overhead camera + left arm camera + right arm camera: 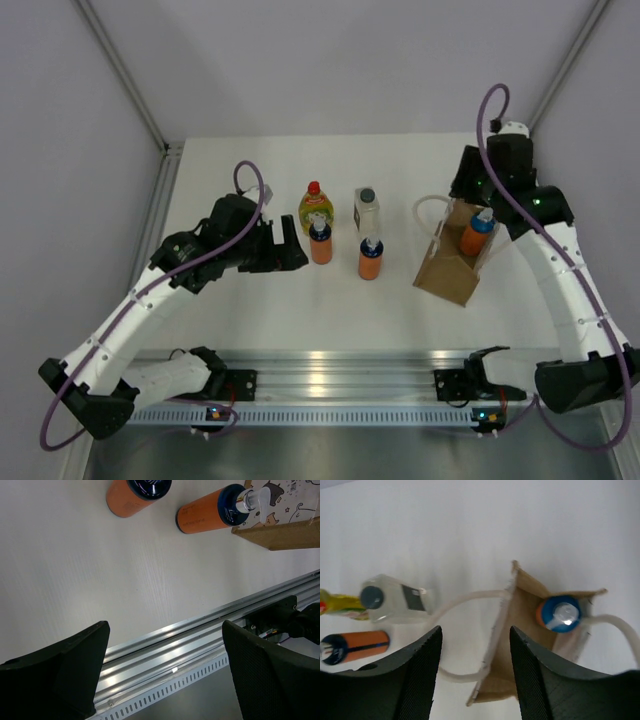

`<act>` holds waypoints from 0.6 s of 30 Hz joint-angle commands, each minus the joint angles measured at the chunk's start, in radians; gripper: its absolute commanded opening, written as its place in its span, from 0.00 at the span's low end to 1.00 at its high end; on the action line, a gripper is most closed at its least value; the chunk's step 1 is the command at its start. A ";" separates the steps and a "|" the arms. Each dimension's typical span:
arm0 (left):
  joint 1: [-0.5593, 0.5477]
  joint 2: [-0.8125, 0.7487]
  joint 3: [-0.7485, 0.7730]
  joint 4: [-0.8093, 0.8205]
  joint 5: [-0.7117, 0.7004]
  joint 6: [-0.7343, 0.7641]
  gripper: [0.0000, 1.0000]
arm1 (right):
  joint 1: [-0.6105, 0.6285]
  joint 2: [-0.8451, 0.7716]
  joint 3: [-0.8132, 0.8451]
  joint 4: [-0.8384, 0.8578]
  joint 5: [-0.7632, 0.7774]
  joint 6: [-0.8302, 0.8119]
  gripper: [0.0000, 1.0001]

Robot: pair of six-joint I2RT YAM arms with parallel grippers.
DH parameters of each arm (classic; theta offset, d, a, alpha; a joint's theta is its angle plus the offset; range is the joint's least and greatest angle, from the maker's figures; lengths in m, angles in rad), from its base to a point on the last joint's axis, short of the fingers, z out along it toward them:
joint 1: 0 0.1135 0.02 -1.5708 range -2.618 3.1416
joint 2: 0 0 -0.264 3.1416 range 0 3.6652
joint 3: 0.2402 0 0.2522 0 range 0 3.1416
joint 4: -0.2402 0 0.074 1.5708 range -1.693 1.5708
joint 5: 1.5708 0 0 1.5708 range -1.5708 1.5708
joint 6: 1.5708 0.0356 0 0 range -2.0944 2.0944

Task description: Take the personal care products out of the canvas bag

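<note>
Status: four products stand out on the table (300, 310): yellow-green bottle (315, 205), whitish bottle (367, 210), one orange bottle (320, 243) and a second orange bottle (371, 258), all upright in a loose cluster. The last orange bottle (561, 614) is inside the canvas bag (445, 270), blue top up, tucked into one corner of the mouth.

Right gripper (475, 630): released and holding nothing, hanging above the bag. In the wrist view its gap lines up with the bag's side wall, not with the bottle, which sits off to one side.

Left gripper (165, 625): released and empty, just beside the first orange bottle, well apart from the bag.

Risks we see from here:
- Descending on this line would put a finger on the bag wall or through the handle loops (465, 600); the bag looks light and would likely tip or drag.
- We judge the bottle fits snugly in the corner, so the lift could carry the bag up with it, since nothing pins the bag down.
- A toppled bag could knock the second orange bottle nearby
</note>
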State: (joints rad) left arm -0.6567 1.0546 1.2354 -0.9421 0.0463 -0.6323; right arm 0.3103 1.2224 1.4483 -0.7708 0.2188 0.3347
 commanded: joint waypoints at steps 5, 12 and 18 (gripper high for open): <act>-0.004 0.025 0.029 0.035 -0.036 0.006 0.98 | -0.249 0.003 -0.034 -0.206 0.094 0.093 0.51; -0.004 0.025 0.021 0.035 -0.029 0.026 0.98 | -0.287 0.074 -0.045 -0.214 0.180 0.193 0.49; -0.004 0.019 0.018 0.037 -0.023 0.042 0.98 | -0.289 0.150 -0.014 -0.211 0.183 0.216 0.48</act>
State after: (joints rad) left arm -0.6567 1.0863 1.2358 -0.9421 0.0280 -0.6159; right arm 0.0360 1.3403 1.4017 -0.9592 0.3649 0.5102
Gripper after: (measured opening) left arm 0.983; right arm 0.483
